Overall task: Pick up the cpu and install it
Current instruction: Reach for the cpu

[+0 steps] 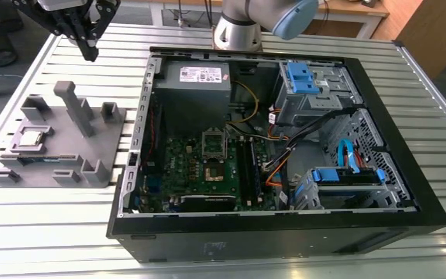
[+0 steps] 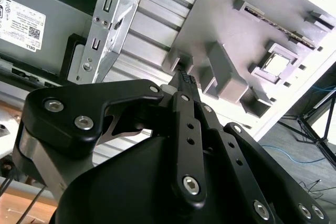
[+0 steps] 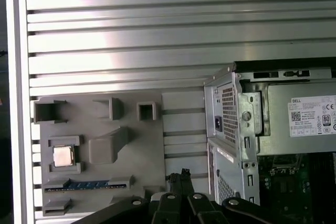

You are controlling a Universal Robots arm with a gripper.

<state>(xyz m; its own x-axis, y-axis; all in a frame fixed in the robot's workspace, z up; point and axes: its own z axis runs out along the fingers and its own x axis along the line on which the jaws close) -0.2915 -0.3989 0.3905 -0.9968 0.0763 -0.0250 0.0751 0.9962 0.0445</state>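
- Exterior view: my jaws (image 1: 91, 53) hang pressed together, pinching nothing, over the slatted metal counter (image 1: 146, 38). They're well apart from the small silvery square cpu (image 1: 31, 138), which sits in its pocket on the grey plastic holder (image 1: 111, 139).
- Second wrist view: the cpu (image 2: 275, 65) lies flat inside a raised frame, so I reckon it wants a straight-down, squared-up approach.
- First wrist view: I'd centre over the cpu (image 3: 63, 156) and spread wide enough to clear the frame's lips.
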